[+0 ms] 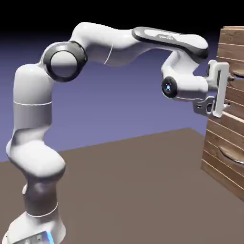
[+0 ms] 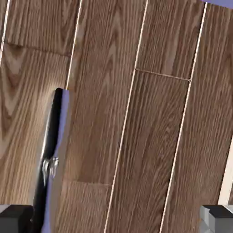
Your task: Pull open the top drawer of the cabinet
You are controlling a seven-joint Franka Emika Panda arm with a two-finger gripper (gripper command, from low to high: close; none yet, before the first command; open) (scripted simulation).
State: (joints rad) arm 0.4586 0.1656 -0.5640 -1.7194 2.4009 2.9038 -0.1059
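The cabinet [image 1: 232, 40] of brown horizontal planks stands at the exterior view's right edge. My gripper [image 1: 226, 93] is pressed close to the top drawer [image 1: 237, 97], right by its thin metallic handle [image 1: 237, 75]. In the hand view the drawer's wood [image 2: 136, 136] fills the picture, rolled so the planks run upright. The curved handle [image 2: 51, 159] over its dark recess lies at the left, just inside the left fingertip [image 2: 16, 218]. The gripper [image 2: 116, 220] is open wide, with the handle and bare wood between the fingers and nothing held.
The lower drawer [image 1: 224, 162] with the same kind of handle [image 1: 231, 155] sits below my hand. The brown table [image 1: 133, 190] stretches between the arm's base and the cabinet.
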